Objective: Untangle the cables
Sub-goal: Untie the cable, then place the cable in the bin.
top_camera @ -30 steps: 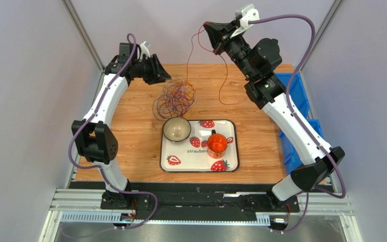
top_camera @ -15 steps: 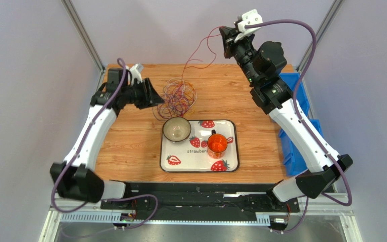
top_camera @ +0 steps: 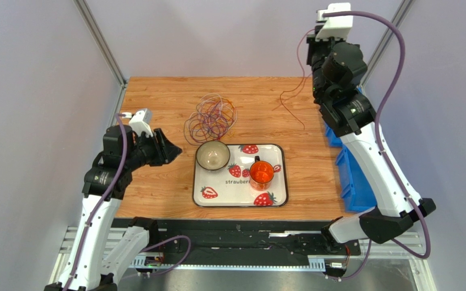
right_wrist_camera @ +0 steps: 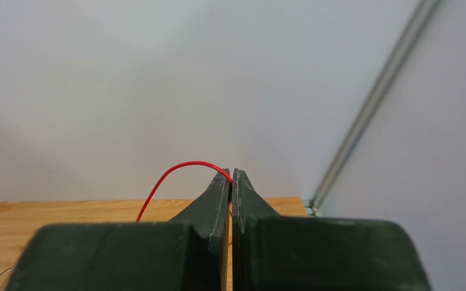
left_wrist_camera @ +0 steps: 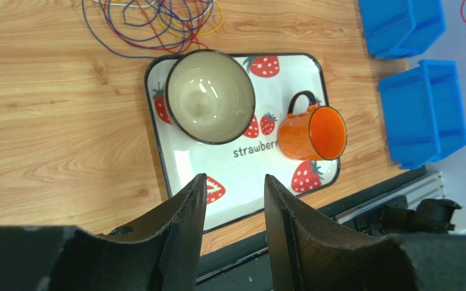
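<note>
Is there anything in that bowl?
Empty. The bowl shows only its bare glazed inside; the cables lie outside it on the table.

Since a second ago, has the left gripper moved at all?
Yes. The left gripper has pulled back toward the near edge of the table, from beside the cables to level with the bowl.
</note>
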You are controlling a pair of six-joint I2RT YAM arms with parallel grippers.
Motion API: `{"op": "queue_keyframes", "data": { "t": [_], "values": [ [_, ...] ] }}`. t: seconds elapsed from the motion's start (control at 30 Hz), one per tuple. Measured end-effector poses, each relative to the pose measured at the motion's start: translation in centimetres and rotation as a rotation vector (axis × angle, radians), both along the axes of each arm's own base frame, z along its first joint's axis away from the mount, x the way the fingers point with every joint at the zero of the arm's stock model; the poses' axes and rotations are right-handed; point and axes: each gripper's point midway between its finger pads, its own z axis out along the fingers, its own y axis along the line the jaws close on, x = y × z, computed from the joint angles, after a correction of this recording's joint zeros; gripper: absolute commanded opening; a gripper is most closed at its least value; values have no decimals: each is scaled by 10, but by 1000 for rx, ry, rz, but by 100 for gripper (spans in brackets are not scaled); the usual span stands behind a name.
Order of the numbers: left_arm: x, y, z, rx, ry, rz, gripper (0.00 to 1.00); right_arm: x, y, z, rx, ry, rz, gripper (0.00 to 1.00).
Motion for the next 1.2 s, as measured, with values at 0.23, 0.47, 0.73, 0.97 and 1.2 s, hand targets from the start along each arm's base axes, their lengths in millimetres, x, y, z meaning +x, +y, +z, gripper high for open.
{"op": "queue_keyframes", "data": {
  "t": [0.23,0.47,0.73,0.97,1.2],
  "values": [
    [-11,9,-36,59,58,15,47,-35,-66,14,41,7,-248,0],
    [-16,13,-39,69,45,29,44,-49,-122,18,72,-5,-432,0],
    [-16,18,-36,81,23,56,44,-35,-173,2,77,24,-593,0],
    [-14,22,-37,94,24,76,44,-2,-202,-22,59,82,-671,0],
    [-13,24,-40,101,30,87,44,24,-245,-55,77,139,-739,0]
  ]
}}
